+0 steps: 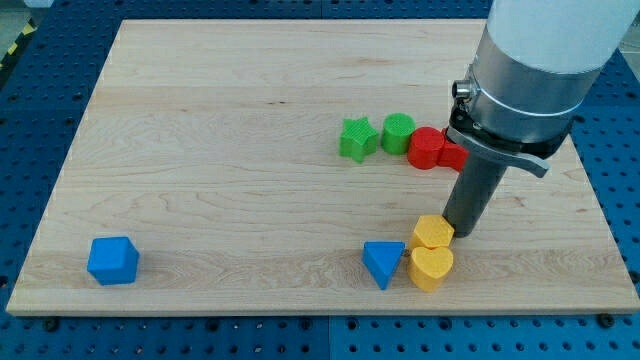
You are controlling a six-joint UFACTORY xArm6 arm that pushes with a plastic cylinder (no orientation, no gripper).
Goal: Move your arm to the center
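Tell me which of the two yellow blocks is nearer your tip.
The upper yellow block: it sits right beside my tip, at its left. The yellow heart lies below it, farther off.

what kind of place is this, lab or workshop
Probably a robotics lab bench: a wooden board resting on a blue perforated table, toy blocks like the blue cube, and my tip beside the yellow blocks.

Block count on the counter (200, 120): eight.
Two green were recorded, a star (357, 139) and a cylinder (398, 132); two red (427, 148), (457, 157); two yellow (433, 232), (431, 267); two blue, a triangle (383, 263) and a cube (112, 260).
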